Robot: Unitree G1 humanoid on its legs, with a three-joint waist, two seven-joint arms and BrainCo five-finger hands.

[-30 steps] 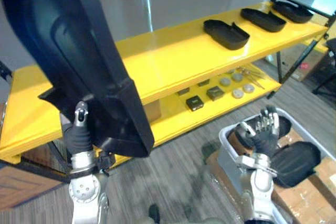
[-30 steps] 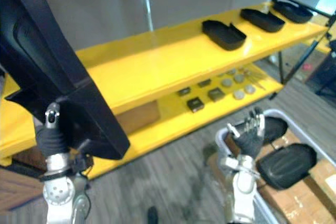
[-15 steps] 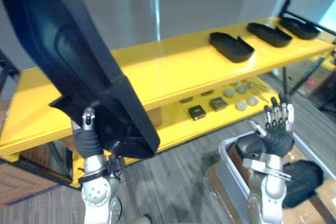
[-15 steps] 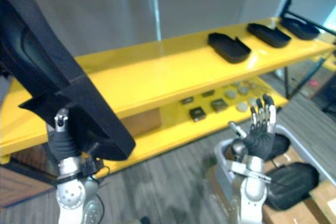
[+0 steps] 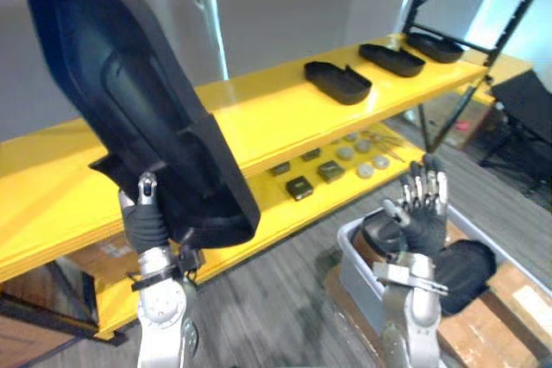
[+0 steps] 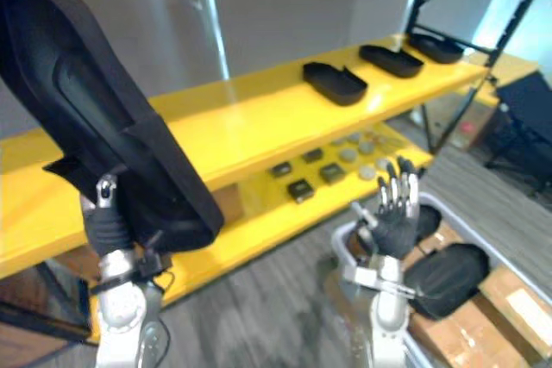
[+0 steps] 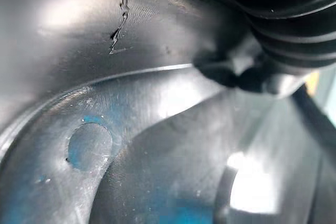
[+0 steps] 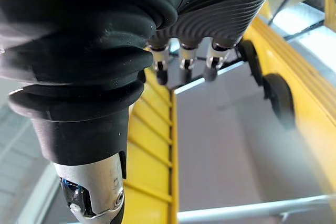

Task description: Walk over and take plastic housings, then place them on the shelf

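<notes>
- While your left hand (image 5: 145, 220) stands at the lower left of the head view, its thumb lies up the near face of a big black housing (image 5: 129, 109) and clamps it by the lower end. The housing rises tilted into the upper left corner, in front of the shelf.
- Your left wrist view looks straight into that housing's glossy hollow from very close.
- Your right hand (image 5: 423, 217) is raised at the lower right, fingers straight and spread, holding nothing, above a grey bin (image 5: 352, 252).
- Inside the bin, just right of that hand, you have a second black housing (image 5: 466, 265). Cardboard boxes (image 5: 517, 295) show at the lower right edge, inside the bin.
- Across the middle runs the yellow shelf (image 5: 259, 118). Three black housings (image 5: 392, 59) lie in a row on its top board toward the upper right, well apart from the one you hold.
- On the lower board, small dark blocks (image 5: 298, 187) and round discs (image 5: 354, 159) lie near the centre of the frame.
</notes>
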